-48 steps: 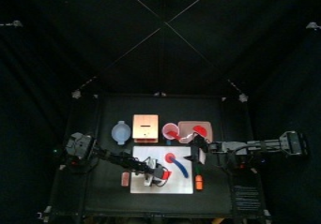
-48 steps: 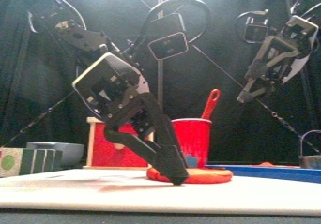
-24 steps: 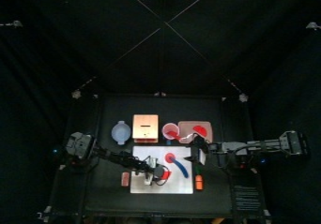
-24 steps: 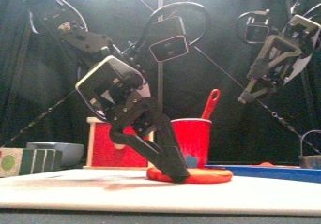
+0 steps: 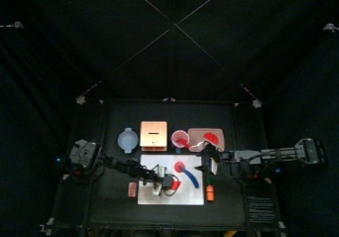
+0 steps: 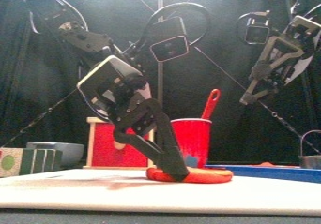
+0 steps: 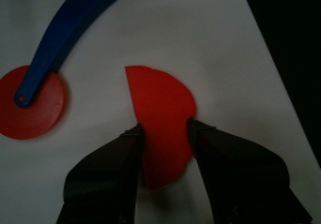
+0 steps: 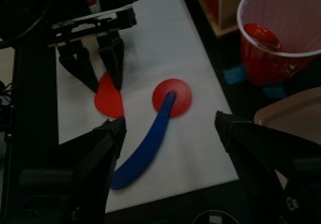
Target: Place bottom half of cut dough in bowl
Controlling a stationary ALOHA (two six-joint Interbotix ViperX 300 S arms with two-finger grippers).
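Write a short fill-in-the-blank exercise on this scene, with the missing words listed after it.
1. The left pincer straddles the half-moon dough, whose colour is ____.
2. The flat round wheel is at the end of a ____ tool.
3. The right pincer hangs above the board and holds ____.
4. The white cutting board lies on a ____ table.

Missing words: red; blue; nothing; black

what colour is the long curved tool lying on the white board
Blue. The curved tool shows best in the right wrist view, beside the red dough piece.
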